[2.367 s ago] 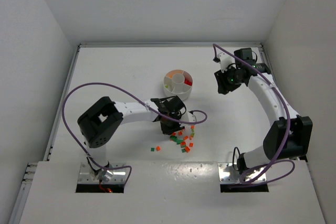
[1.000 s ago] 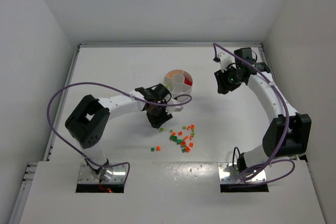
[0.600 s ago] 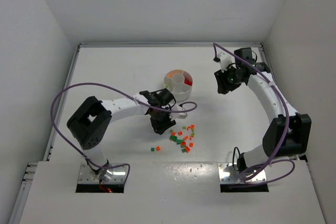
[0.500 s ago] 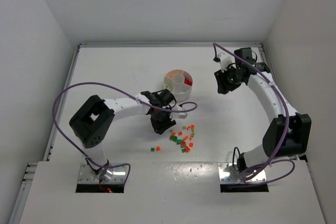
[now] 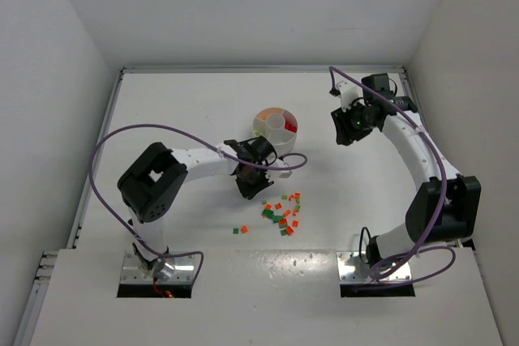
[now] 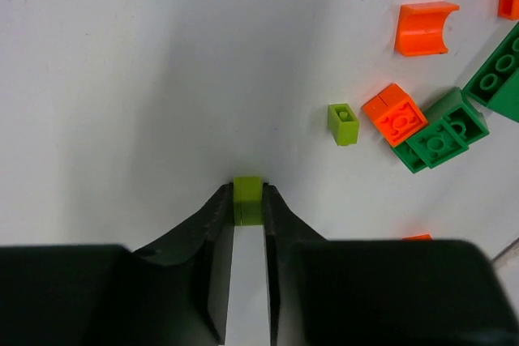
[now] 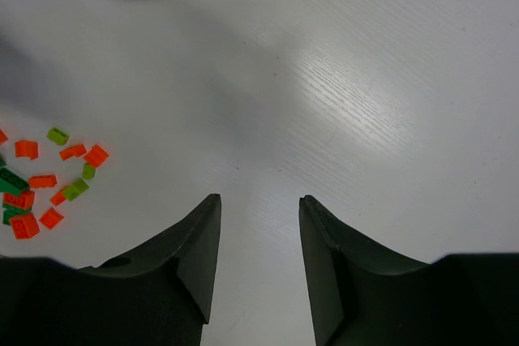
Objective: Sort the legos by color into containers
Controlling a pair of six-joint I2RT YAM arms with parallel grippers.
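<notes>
White worktop, on which one round white dish, divided into wedge compartments, is set near the middle. The right jaws are held wide over bare surface, well apart from the dish. Loose legos, orange and green, are scattered near the dish; between dish and scatter, one lime brick is pinched in the left jaws.

White table: scattered legos, dish

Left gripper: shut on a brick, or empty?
Shut on a lime-green brick. The left wrist view shows the left gripper pinching it from both sides at its tips.
</notes>
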